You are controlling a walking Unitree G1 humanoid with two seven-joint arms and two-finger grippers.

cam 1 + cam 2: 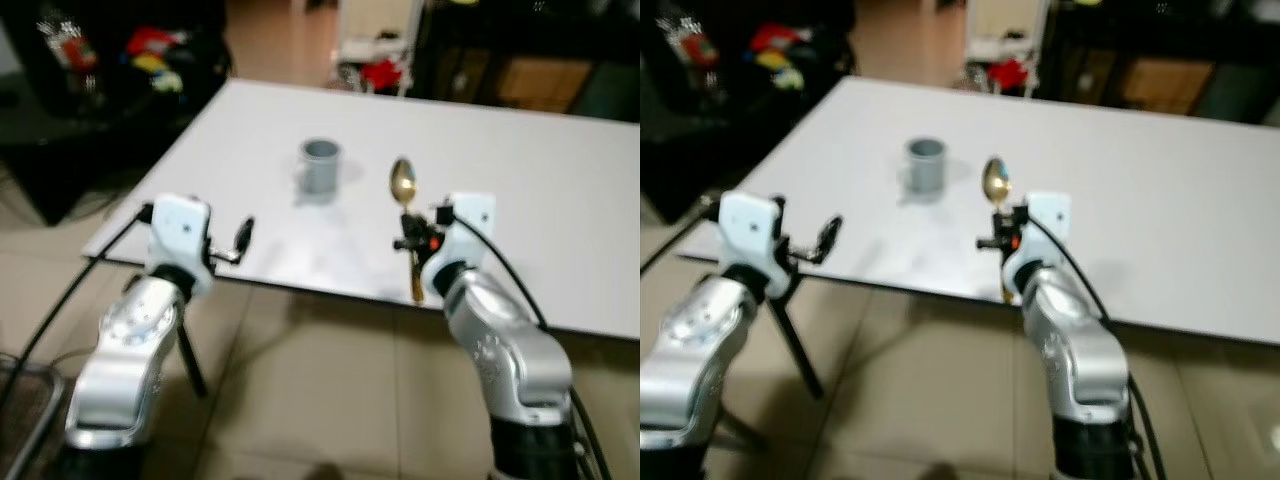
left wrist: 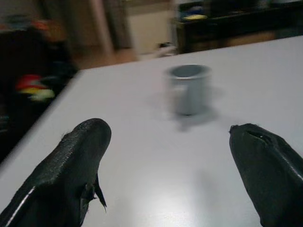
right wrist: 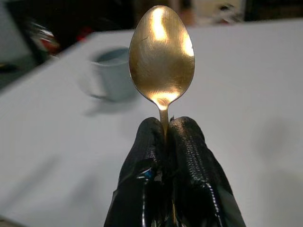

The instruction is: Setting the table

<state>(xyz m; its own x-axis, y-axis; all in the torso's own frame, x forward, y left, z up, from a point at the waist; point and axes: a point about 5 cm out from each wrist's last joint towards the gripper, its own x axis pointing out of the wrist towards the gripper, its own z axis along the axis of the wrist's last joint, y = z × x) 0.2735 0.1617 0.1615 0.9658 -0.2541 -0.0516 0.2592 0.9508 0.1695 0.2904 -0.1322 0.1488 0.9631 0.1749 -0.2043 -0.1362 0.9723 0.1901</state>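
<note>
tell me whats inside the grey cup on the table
The grey cup stands upright on the white table, beyond the gold spoon pinched in the right gripper. Its inside looks dark and bare near the rim; its bottom is hidden and blurred.

— Head pair: how is it set?
— The white table [image 1: 560,200] is looked down on from above its near edge; the same scene is shared by both eyes, shifted slightly sideways, with the grey cup [image 1: 321,165] at 12 o'clock.
— Left wrist?
— Held low over the tabletop, aimed along two parted fingers [image 2: 71,165] towards the cup at 2 o'clock.
— Right wrist?
— Set very close behind the gold spoon [image 3: 162,56], facing across the table; the cup is caught blurred at 10 o'clock.
</note>
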